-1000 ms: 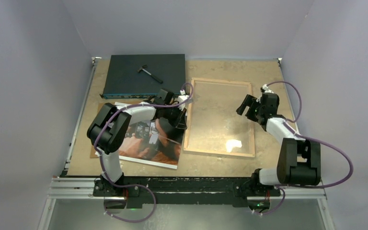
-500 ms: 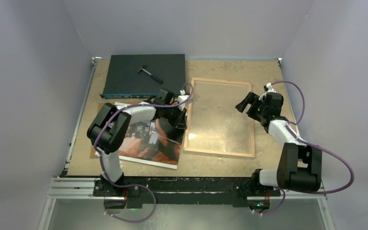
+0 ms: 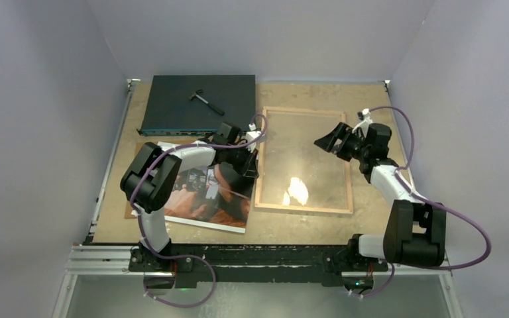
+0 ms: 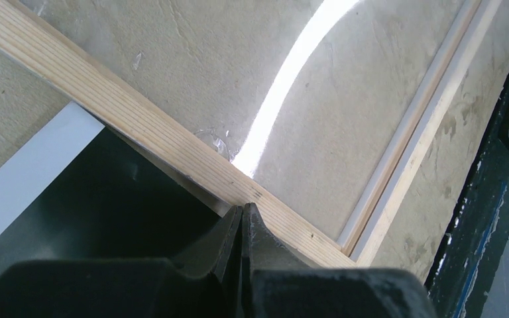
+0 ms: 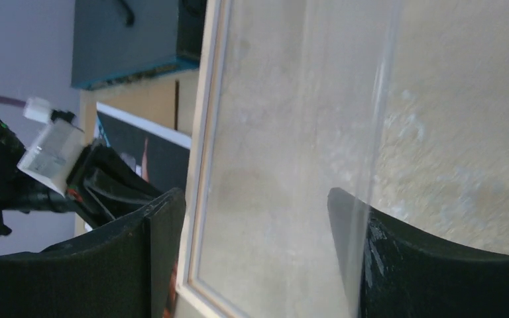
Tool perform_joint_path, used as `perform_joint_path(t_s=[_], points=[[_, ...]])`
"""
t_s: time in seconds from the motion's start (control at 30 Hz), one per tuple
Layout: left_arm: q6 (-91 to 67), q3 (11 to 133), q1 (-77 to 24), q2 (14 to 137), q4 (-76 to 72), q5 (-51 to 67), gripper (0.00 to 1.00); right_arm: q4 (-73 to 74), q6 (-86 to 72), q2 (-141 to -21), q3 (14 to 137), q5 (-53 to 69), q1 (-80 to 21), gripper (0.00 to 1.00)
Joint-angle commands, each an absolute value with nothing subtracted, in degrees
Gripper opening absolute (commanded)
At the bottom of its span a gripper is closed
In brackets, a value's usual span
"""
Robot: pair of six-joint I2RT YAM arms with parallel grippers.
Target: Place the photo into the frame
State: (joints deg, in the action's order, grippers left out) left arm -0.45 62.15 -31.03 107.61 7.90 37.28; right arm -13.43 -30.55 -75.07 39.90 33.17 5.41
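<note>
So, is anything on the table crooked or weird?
Yes. The glossy dark reddish photo lies skewed across the brown backing board, not square with the table. A small hammer also lies on the dark flat box.

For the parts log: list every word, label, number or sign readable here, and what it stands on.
No text can be read.
The photo: image only, no legible lettering.
The dark flat box: front edge too small to read.
The frame: bare wood.
</note>
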Motion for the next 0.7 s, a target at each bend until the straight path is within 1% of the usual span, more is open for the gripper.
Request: perform_joint_path(t_s=[0.0, 0.2, 0.3, 0.37, 0.43, 0.47, 0.5, 0.63, 0.67], points=[[0.39, 61.61, -31.60, 108.63, 5.38, 34.54, 0.00, -2.91, -31.73, -77.84, 37.83, 42.72, 1.38, 0.81], [0.40, 61.83, -31.64, 108.55, 5.48, 34.54, 0.00, -3.07, -32.44, -76.57, 36.76, 41.75, 1.42, 0.81], [-0.40, 62.12, -31.64, 108.63, 5.51, 34.67, 0.00, -2.37, -32.12, -75.94, 37.99, 41.34, 1.41, 0.79], [-1.28, 62.11, -31.65, 108.63, 5.46, 34.72, 0.00, -1.35, -31.64, -75.21, 39.35, 40.57, 1.41, 0.74], [-1.32, 62.18, -31.63, 108.65, 5.61, 34.69, 0.00, -0.17, -30.77, -74.89, 41.18, 40.52, 1.64, 0.67], [-1.16, 62.15, -31.60, 108.58, 5.77, 34.64, 0.00, 0.52, -30.60, -74.78, 42.25, 40.52, 1.82, 0.61], [-1.03, 62.22, -31.63, 108.51, 5.92, 34.59, 0.00, 1.30, -30.46, -74.69, 42.94, 40.77, 1.92, 0.48], [-0.75, 62.70, -31.64, 108.17, 6.71, 34.28, 0.00, -1.31, -32.60, -75.22, 43.76, 43.62, 1.93, 0.03], [-0.71, 62.87, -31.66, 108.07, 6.88, 34.23, 0.00, -1.62, -33.17, -75.50, 43.95, 44.37, 1.93, 0.00]])
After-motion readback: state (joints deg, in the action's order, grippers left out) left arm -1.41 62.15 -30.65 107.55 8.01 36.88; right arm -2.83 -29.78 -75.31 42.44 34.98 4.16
